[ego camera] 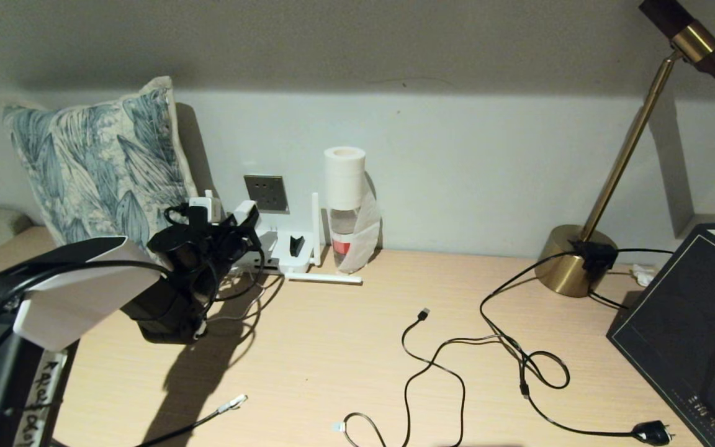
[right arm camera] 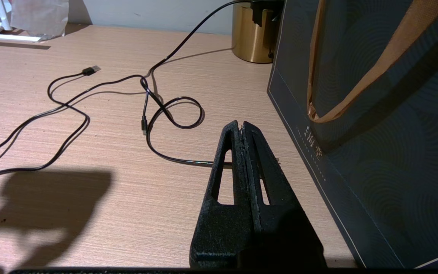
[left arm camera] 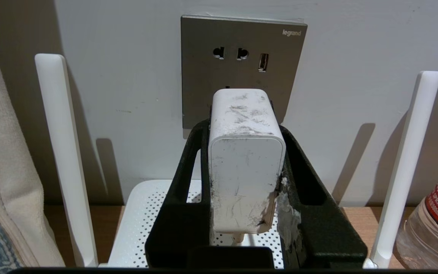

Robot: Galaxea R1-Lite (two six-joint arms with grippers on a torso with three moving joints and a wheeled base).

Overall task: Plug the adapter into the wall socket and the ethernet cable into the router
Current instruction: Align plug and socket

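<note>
Your left gripper [left arm camera: 246, 114] reaches forward, level, its fingers [left arm camera: 188, 182] clamped on a load. Your right gripper [right arm camera: 242, 127] hangs parked low, fingers pressed together.

Wooden counter [ego camera: 332, 360]: router [ego camera: 283, 248] at eleven o'clock, brass lamp base [ego camera: 571, 261] at two, dark paper bag [ego camera: 686, 323] at three, ethernet cable [ego camera: 208, 419] at seven, USB cable [ego camera: 419, 366] centre.

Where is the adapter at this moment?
The adapter is clamped in the left pincer, held above the router between its two antennas and right in front of the lower half of the wall socket.
</note>
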